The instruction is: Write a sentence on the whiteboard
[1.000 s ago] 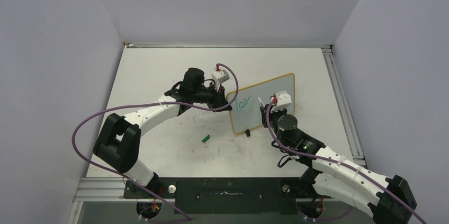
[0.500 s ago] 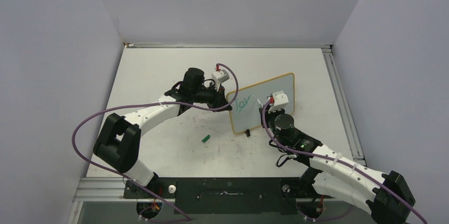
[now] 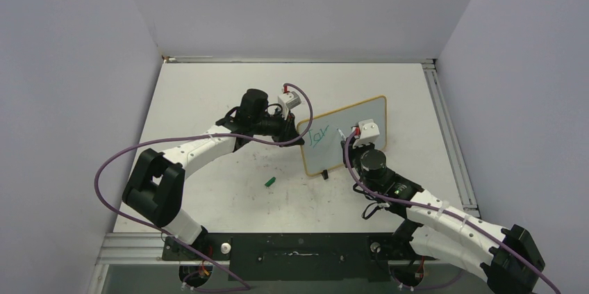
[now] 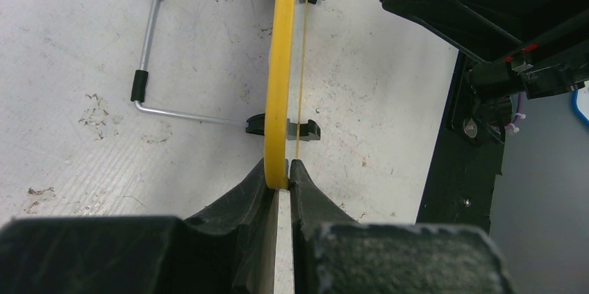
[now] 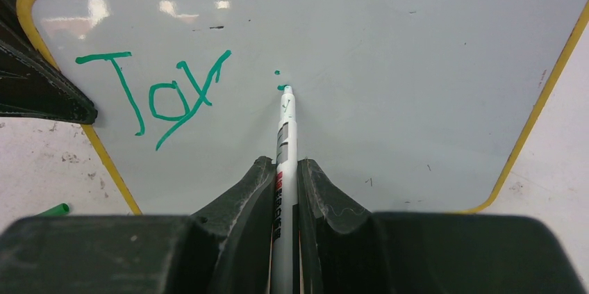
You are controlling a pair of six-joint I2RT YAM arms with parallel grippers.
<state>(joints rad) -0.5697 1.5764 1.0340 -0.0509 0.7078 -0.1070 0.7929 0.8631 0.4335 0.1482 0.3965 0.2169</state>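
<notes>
White table (image 3: 208,99) carries one whiteboard (image 3: 328,156), one green cap (image 3: 270,182). Your left gripper (image 4: 280,169) pinches the whiteboard's rim; your right gripper (image 5: 285,169) clamps one marker (image 5: 285,120).

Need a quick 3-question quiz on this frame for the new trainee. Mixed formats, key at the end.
1. True or false: the left gripper is shut on the yellow rim of the whiteboard.
2. What does the right gripper hold? A) an eraser B) a marker C) nothing
3. Fill in: the sentence so far reads "___", with the marker tip touching the board to its right.
Key: 1 true; 2 B; 3 Joy.
</notes>
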